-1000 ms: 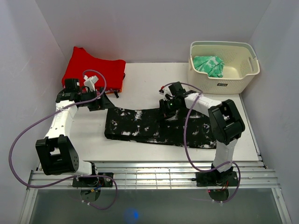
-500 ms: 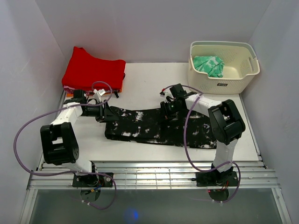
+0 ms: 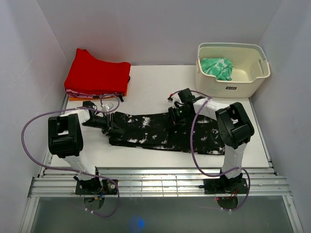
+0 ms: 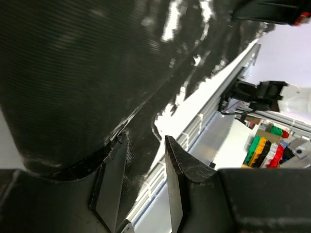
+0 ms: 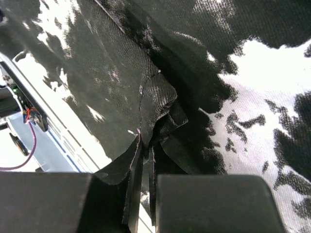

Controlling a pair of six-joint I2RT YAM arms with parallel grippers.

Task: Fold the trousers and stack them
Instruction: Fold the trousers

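Fold step, grasping phase. The trousers (image 3: 165,133) lie spread lengthwise across the middle of the white surface (image 3: 150,85). The right gripper (image 3: 176,115) has its jaws clenched on a pinch of cloth at the far edge; the left gripper (image 3: 111,127) has its jaws apart at the left end, nothing pinched. Probable next move: clamp the left, then lift both together. Red garment stack (image 3: 97,75) far left, basket (image 3: 233,82) far right, plain white walls
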